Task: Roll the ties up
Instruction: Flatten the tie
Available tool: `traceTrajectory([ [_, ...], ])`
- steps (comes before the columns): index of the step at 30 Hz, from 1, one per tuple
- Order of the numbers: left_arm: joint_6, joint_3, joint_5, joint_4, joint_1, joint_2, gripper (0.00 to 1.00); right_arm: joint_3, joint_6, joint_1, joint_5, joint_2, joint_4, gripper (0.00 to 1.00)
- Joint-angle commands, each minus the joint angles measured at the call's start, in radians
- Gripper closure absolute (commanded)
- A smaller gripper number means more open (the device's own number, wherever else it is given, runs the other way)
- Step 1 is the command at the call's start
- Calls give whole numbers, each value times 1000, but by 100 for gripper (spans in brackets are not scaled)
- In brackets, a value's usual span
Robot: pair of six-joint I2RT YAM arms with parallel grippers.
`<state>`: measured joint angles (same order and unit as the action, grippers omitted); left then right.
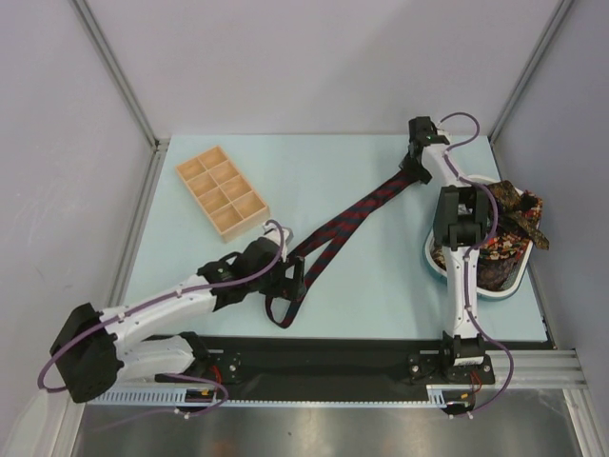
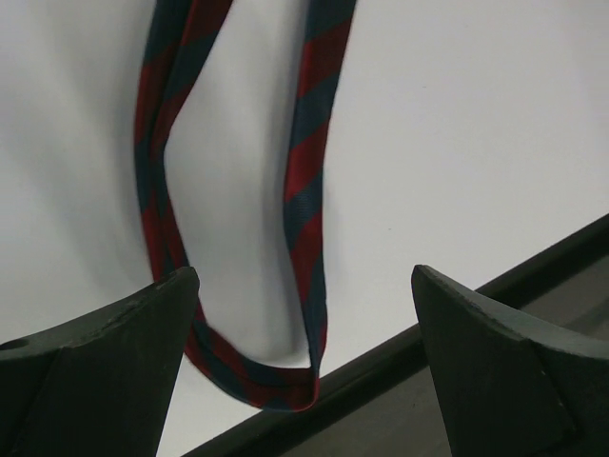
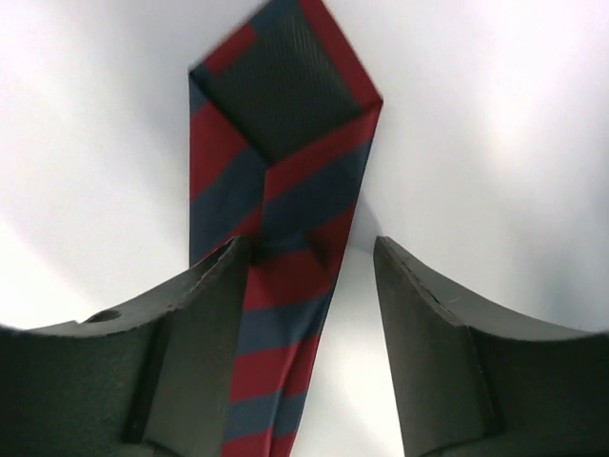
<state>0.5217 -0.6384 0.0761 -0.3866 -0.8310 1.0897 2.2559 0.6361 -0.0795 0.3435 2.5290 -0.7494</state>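
A dark navy tie with red stripes (image 1: 347, 224) lies stretched diagonally across the pale table. My left gripper (image 1: 292, 282) is open over its narrow end, which bends back in a loop (image 2: 276, 386) between the fingers near the table's front edge. My right gripper (image 1: 409, 174) is open over the wide pointed end (image 3: 276, 181). That end lies flat between the fingers, close against the left finger (image 3: 205, 314). Several other patterned ties (image 1: 509, 224) are heaped in a white container at the right.
A wooden compartment tray (image 1: 222, 190) stands at the back left. The white container (image 1: 436, 265) sits beside the right arm, by the right wall. A black strip (image 1: 381, 350) runs along the near table edge, close to the tie's loop (image 2: 457, 333).
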Motion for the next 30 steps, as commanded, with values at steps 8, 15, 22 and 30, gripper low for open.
traceTrajectory([
  [8, -29, -170, 51, -148, -43, 199, 0, -139, -78, -26, -126, -150, 117, 0],
  [15, -23, -218, 21, -195, -98, 318, 19, -193, -50, -62, -159, -165, 168, 0],
  [22, 26, -181, -79, -131, -97, 394, 47, -153, 8, -92, -104, -110, 88, 0],
  [30, -9, -141, -243, -83, 2, 363, 100, 11, 14, -140, 89, -32, -89, 1],
])
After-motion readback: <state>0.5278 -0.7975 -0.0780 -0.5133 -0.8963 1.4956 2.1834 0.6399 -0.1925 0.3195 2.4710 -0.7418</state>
